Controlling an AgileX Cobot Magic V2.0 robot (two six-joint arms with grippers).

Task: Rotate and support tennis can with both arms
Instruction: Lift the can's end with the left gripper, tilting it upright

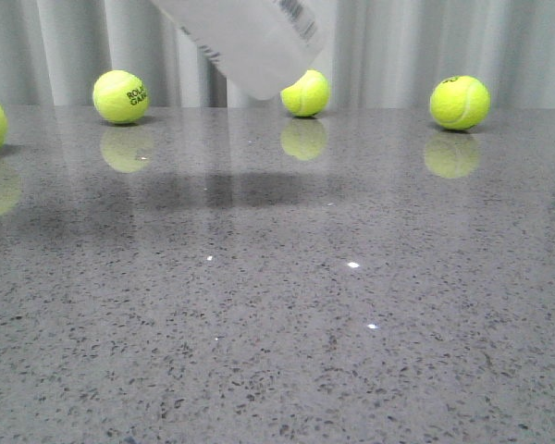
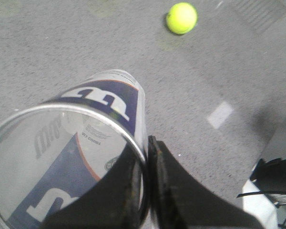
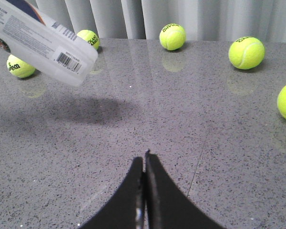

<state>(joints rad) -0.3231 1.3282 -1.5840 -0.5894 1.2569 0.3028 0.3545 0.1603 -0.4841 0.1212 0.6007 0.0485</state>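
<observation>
Front view: tennis can (image 1: 250,42) top cropped

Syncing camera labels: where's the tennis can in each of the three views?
Front view: tennis can at top centre, tilted, held above the table, cut off by the frame edge.
Left wrist view: fills the lower left, open rim toward the camera, rim pinched by the left gripper.
Right wrist view: upper left corner, barcode end.
Shared landmark: the can's shadow on the grey table.
</observation>
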